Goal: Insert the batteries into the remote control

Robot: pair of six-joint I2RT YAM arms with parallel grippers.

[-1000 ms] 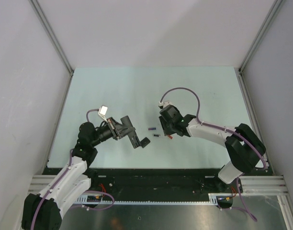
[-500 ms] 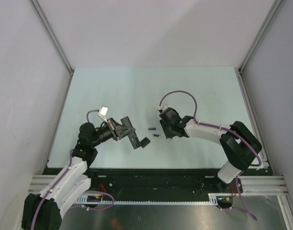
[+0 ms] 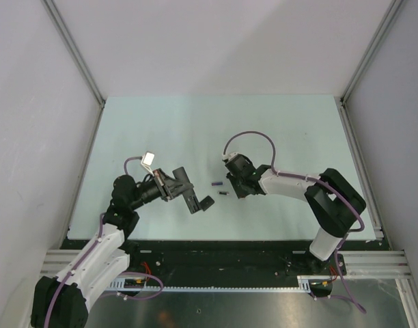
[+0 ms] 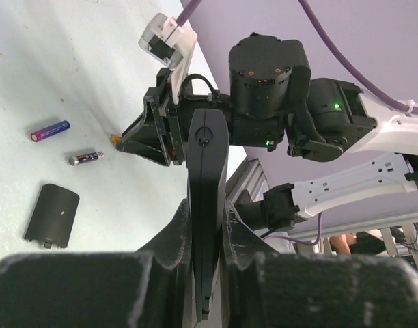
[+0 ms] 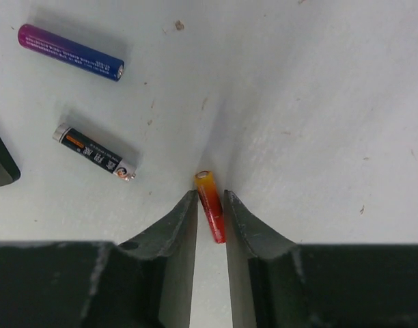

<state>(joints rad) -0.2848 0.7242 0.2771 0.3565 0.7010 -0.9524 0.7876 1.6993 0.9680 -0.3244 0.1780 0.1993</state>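
Where the remote control (image 4: 206, 205) is: it sits between the two fingers of the left end effector (image 4: 206, 229), and the long black bar sticks out past them.
Left end effector: squeezed tight on the remote control, over the left half of the counter (image 3: 161, 123).
Right end effector (image 5: 210, 196): down low at the counter, with its fingers close together, one on each side of the red battery (image 5: 212, 212). The gap looks a tiny bit wider than the battery, so it is hard to tell if they pinch it.
Red battery: lies on the counter, a little slanted, with its yellow-orange end poking out past the fingertips.
Black battery (image 5: 94, 152): lies flat on the counter, near the red battery, touching nothing.
Blue-purple battery (image 5: 70, 52): lies flat on the counter too, just past the black battery and apart from it. One end is pink and the other is blue.
Cover (image 4: 52, 214): a small black piece lying flat on the counter, near the black battery. From above it is between the two end effectors, just beside the tip of the remote control.
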